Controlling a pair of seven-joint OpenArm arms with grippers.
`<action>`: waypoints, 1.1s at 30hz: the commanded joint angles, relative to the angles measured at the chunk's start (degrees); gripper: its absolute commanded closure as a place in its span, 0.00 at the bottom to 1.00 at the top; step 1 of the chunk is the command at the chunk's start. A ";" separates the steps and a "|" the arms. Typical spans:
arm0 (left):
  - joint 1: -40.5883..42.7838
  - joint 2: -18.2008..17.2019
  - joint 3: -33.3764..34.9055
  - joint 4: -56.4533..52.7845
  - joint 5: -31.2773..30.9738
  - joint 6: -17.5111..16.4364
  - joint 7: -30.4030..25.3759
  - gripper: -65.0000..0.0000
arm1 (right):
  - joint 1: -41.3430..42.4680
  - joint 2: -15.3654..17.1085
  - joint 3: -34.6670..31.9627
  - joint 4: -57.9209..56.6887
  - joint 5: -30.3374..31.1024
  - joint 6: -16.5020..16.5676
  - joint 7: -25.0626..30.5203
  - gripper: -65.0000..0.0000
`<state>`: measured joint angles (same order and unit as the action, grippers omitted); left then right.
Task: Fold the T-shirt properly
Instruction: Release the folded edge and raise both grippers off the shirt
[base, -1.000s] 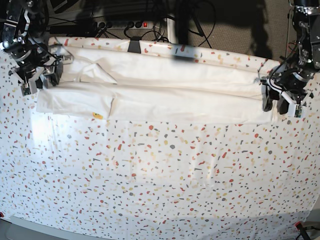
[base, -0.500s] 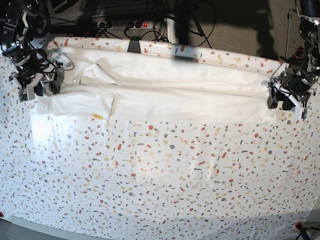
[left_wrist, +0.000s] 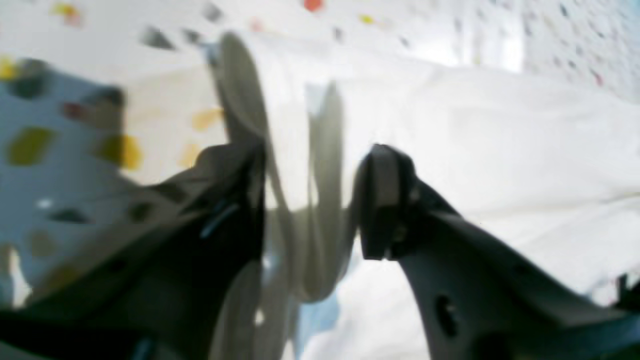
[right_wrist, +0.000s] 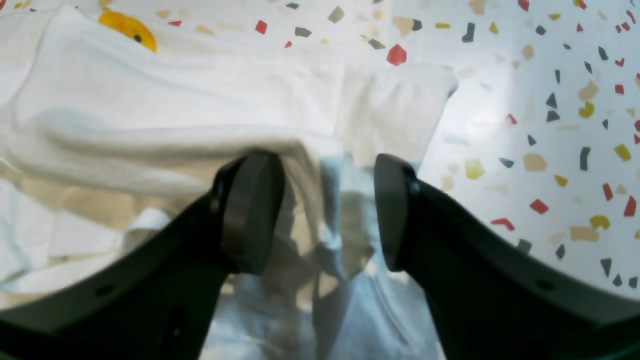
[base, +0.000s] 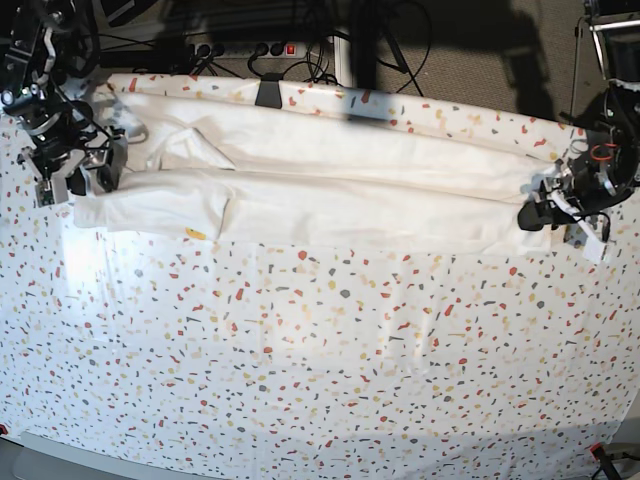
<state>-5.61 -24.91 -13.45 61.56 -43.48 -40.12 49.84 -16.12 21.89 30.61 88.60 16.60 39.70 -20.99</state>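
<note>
T-shirt (base: 330, 185): light, limp, best gripped at the layered edge; left gripper (left_wrist: 310, 210) half-open astride a fold, right gripper (right_wrist: 325, 210) wide, empty.

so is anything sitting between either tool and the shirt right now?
Nothing visible. The left tool already has a bunched edge of the T-shirt between its fingers. The right tool stands open right over the shirt's other end, only cloth below it. On the speckled table cover nothing else shows.

The T-shirt (base: 330, 190) lies across the table cover's (base: 320, 360) far side, an end effector at each end.
</note>
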 joint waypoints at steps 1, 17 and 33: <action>-0.28 -0.70 0.04 0.24 1.03 0.12 2.56 0.68 | 1.09 1.11 0.46 0.90 0.74 -0.07 1.55 0.50; -0.31 -14.80 0.04 0.37 4.15 10.40 -12.55 1.00 | 5.97 -0.33 0.02 1.03 3.80 0.15 -0.94 0.50; 6.62 -0.09 0.04 26.69 0.35 10.67 1.33 1.00 | 5.97 -0.33 -2.54 1.03 3.78 0.15 -0.87 0.50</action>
<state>2.15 -23.55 -13.02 87.33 -42.26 -29.15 52.66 -10.68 20.60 27.70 88.60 19.64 39.72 -23.46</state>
